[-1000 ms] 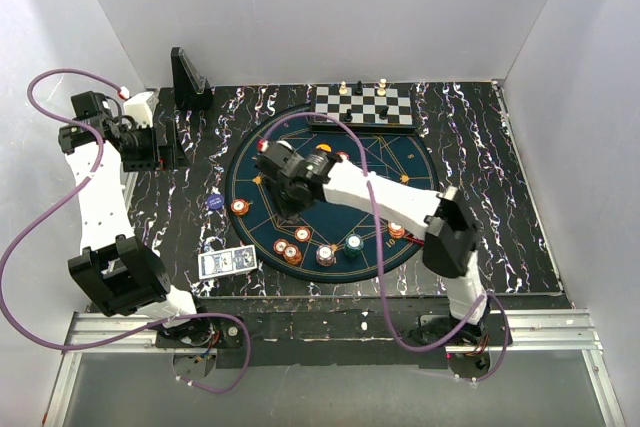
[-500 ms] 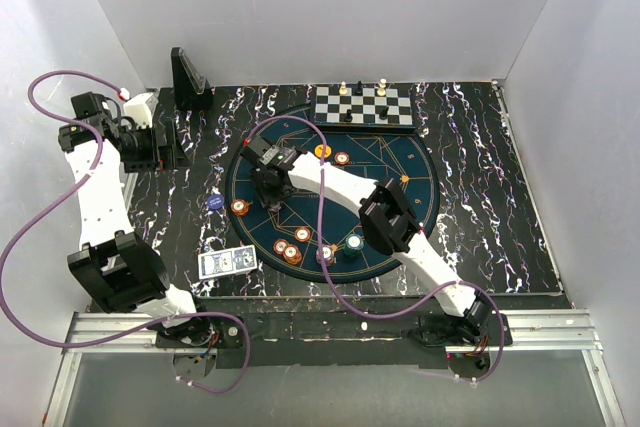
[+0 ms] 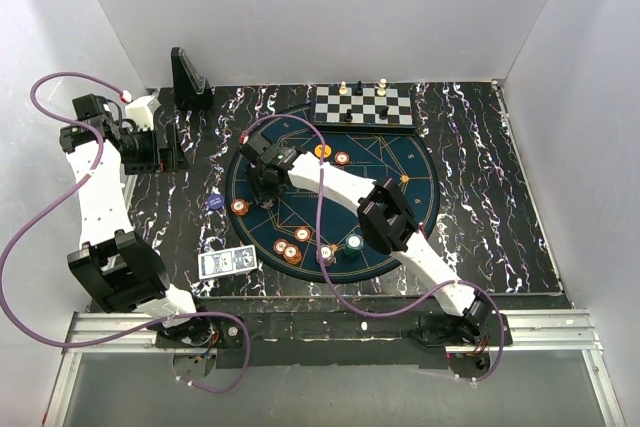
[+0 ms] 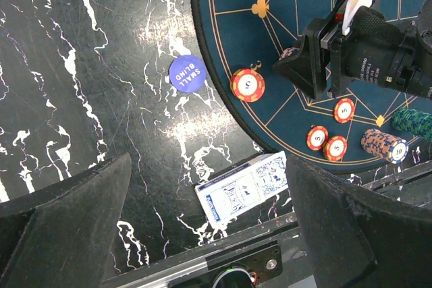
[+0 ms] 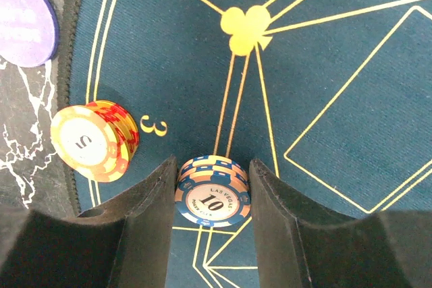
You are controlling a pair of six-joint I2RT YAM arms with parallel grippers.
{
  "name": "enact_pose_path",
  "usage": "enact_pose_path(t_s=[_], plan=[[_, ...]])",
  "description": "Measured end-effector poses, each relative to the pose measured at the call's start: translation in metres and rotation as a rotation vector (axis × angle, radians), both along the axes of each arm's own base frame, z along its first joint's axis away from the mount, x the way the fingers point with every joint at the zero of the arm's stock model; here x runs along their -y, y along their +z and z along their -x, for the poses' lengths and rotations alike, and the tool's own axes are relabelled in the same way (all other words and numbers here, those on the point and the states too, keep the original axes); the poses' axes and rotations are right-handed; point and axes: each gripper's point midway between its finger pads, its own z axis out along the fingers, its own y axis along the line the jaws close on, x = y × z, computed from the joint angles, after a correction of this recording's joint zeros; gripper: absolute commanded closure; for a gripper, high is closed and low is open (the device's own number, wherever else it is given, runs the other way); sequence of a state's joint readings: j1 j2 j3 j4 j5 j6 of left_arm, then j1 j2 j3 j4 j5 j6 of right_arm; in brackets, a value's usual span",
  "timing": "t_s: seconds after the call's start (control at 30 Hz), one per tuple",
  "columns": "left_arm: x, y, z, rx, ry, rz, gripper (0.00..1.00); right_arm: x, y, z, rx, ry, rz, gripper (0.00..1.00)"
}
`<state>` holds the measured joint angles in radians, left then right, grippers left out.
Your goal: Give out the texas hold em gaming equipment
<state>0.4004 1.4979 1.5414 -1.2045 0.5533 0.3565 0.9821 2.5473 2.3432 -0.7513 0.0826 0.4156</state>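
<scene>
From above, white walls enclose a black marbled table (image 3: 480, 147) with a round blue mat (image 3: 400, 162). My right arm (image 3: 340, 182) stretches across the mat; my left arm (image 3: 100, 197) stays folded at the left edge.

My left wrist view shows my left claw (image 4: 202, 214) spread wide and empty above a deck of cards (image 4: 246, 187) and a small-blind button (image 4: 185, 73).

My right wrist view shows my right claw (image 5: 212, 197) pinching a blue chip stack (image 5: 212, 190) beside an orange stack (image 5: 94, 139). I judge a loose squeeze could topple the chips, or a drift left could knock the orange ones.
</scene>
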Motion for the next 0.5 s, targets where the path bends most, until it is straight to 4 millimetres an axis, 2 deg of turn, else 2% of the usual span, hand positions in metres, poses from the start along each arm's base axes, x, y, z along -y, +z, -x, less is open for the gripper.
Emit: enact_pose_path(t_s=[0.07, 0.17, 0.43, 0.5], plan=[[0.0, -0.0003, 0.0001, -0.001, 0.0, 0.0, 0.0, -0.0027, -0.0006, -0.0006, -0.002, 0.003, -0.01, 0.88], [0.0, -0.0006, 0.0002, -0.001, 0.0, 0.0, 0.0, -0.004, -0.0002, -0.0013, -0.009, 0.004, -0.021, 0.63], [0.0002, -0.0013, 0.0005, -0.004, 0.0, 0.001, 0.0, -0.008, 0.002, 0.001, -0.044, 0.023, -0.06, 0.21], [0.0005, -0.0028, 0.0012, -0.008, 0.001, 0.004, 0.0, -0.0098, 0.0052, 0.0027, -0.044, 0.033, -0.073, 0.17]])
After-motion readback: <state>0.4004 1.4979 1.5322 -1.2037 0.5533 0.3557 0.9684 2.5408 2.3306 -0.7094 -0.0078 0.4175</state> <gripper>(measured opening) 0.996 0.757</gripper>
